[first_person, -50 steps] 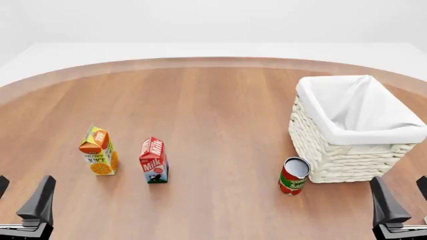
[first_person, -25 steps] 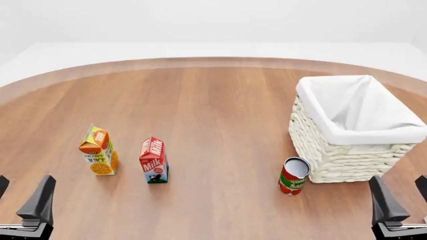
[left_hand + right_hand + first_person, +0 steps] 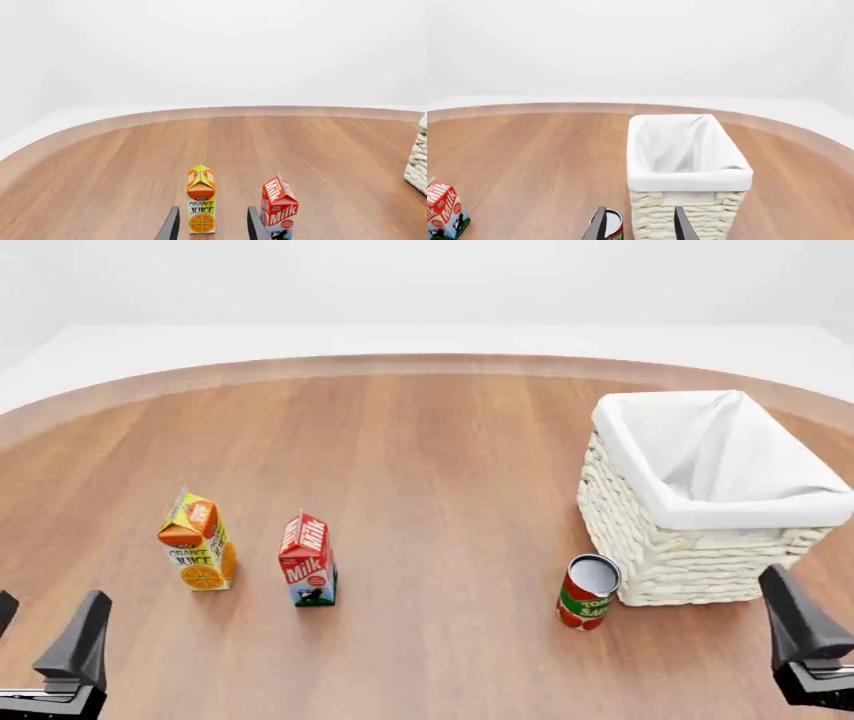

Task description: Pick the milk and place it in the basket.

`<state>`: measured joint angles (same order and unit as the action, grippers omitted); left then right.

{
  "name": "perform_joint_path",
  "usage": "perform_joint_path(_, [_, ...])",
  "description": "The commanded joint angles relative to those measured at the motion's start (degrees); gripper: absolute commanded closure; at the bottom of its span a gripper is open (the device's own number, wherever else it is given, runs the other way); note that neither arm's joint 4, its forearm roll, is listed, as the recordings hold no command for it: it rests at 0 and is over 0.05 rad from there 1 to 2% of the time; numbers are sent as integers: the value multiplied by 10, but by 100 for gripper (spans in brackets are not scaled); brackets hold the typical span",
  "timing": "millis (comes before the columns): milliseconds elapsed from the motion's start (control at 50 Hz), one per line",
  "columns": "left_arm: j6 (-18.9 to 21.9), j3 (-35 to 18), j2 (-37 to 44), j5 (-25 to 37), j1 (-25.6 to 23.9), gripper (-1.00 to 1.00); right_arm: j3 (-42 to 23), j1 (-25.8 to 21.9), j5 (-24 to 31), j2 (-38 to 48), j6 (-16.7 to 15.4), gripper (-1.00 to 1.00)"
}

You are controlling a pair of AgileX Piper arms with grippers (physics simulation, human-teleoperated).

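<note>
Nothing has been picked up yet: the milk (image 3: 308,561) stands upright on the wooden table (image 3: 427,460), long axis vertical, gable ridge at the top and its red "Milk" face turned toward the arms. It sits just beside the orange juice carton (image 3: 198,540) on the left side, well apart from the basket (image 3: 707,502) at the right, where a red can (image 3: 587,591) stands close to the wicker wall. The left gripper (image 3: 211,226) waits spread and empty, lined up nearer the juice than the milk, so it likely needs shifting. The right gripper (image 3: 638,224) is likewise parted, holding nothing, facing the basket.
</note>
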<state>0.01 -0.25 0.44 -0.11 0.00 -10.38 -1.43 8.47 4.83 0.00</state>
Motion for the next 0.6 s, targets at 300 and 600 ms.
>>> perform_joint_path(300, [0,0,0,0,0,-100,-232,-103,143,116,43,-100])
perform_joint_path(600, [0,0,0,0,0,-100,-317,-163,177,225,61,-100])
